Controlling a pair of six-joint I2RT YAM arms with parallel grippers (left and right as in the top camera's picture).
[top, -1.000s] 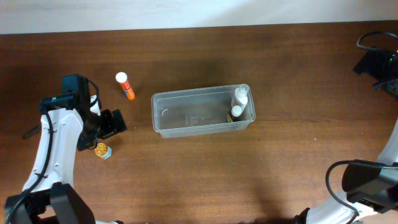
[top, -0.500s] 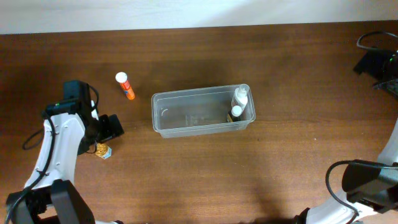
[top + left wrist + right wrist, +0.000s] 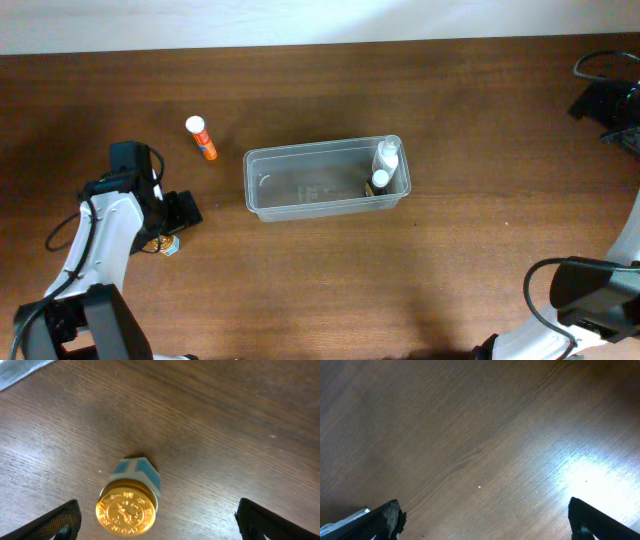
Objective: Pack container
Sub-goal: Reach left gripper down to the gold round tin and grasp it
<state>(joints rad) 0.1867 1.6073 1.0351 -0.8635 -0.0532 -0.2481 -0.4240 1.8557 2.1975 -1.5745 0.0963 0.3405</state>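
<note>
The small gold-lidded jar, likely light and slippery, is best taken by its sides by the left pincer, spread wide.

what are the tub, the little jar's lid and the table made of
Tub: clear glossy plastic; you can see through its walls. Lid: shiny gold with embossed lettering, likely metal or metallised plastic. Table: dark brown wood grain, satin sheen; could be veneer or laminate.

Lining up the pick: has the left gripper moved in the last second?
Yes. Overhead, the left gripper has shifted down-frame, away from the orange tube, toward the gold-capped jar.
</note>
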